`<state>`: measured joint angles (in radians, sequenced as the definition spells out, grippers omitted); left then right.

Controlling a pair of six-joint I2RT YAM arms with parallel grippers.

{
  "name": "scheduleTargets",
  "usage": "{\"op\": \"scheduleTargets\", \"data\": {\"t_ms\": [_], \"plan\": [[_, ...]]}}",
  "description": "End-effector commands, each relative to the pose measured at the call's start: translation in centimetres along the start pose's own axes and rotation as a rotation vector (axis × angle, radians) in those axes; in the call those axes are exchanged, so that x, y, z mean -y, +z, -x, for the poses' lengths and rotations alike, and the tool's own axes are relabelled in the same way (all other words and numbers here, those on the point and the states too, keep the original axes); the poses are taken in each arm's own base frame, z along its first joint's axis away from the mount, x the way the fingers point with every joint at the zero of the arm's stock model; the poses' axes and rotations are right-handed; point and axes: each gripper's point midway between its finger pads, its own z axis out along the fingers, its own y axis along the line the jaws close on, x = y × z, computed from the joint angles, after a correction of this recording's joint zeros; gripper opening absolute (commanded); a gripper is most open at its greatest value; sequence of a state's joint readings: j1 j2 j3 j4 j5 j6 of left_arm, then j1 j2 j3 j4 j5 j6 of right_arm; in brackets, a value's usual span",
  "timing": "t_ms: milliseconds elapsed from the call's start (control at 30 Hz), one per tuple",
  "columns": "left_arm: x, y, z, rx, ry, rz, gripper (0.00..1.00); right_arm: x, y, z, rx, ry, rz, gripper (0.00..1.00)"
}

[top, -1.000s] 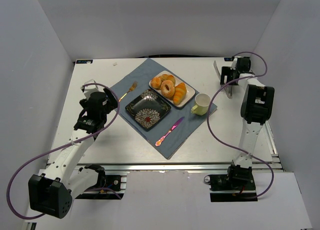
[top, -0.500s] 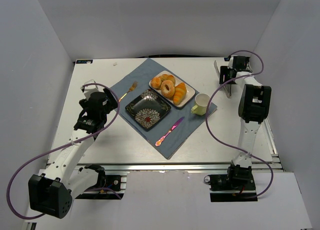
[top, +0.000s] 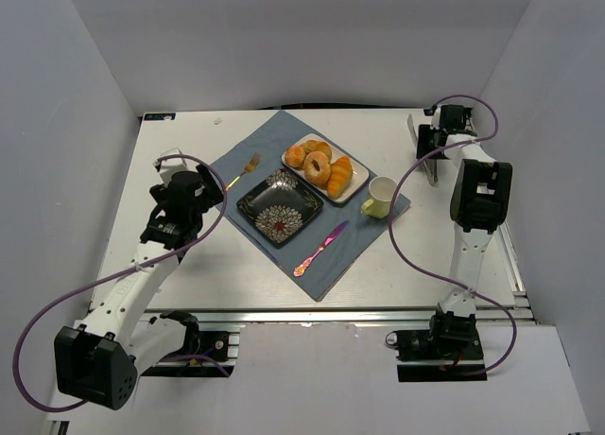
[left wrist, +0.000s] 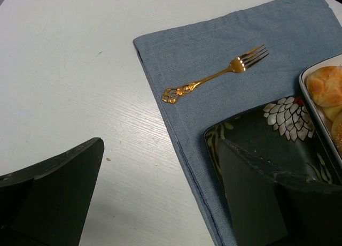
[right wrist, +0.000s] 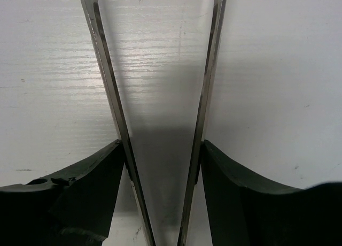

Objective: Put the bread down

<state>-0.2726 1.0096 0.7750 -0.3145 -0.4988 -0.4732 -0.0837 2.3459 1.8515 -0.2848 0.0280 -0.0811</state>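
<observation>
We take the black plate (top: 277, 204) as the goal: the bread (top: 317, 168) lies on the white tray (top: 352, 191) just behind it. Left of the plate our left end effector (left wrist: 160, 144) gapes empty; far right of it the right end effector (right wrist: 162, 144) clamps tongs (right wrist: 107, 80), likely for lifting bread.

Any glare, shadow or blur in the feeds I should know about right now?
Top external: even light, soft shadows, the bread distinct on its white tray. Left wrist: sharp, a small glint on the gold fork, the near fingers dark. Right wrist: bright streaks along the tongs, a grey shadow on the table between their arms.
</observation>
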Motion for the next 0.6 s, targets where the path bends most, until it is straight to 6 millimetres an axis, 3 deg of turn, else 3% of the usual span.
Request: {"op": "scheduleTargets", "data": {"t_ms": [0,133,233,567], "plan": [[0.7,-0.4,2.2,0.039,0.000,-0.013,0.98,0.7,-2.6,2.6,0.044,0.030,-0.031,0.63],[1.2,-0.2,2.8,0.051,-0.003,-0.019,0.98,0.9,-6.4,5.8,0.103,0.048,-0.043,0.62],[1.8,-0.1,3.5,0.059,-0.010,-0.033,0.98,0.8,-8.8,7.0,0.105,0.061,-0.043,0.62],[3.8,0.2,5.5,0.090,-0.036,-0.089,0.98,-0.1,-16.6,8.4,0.110,0.102,-0.015,0.64]]}}
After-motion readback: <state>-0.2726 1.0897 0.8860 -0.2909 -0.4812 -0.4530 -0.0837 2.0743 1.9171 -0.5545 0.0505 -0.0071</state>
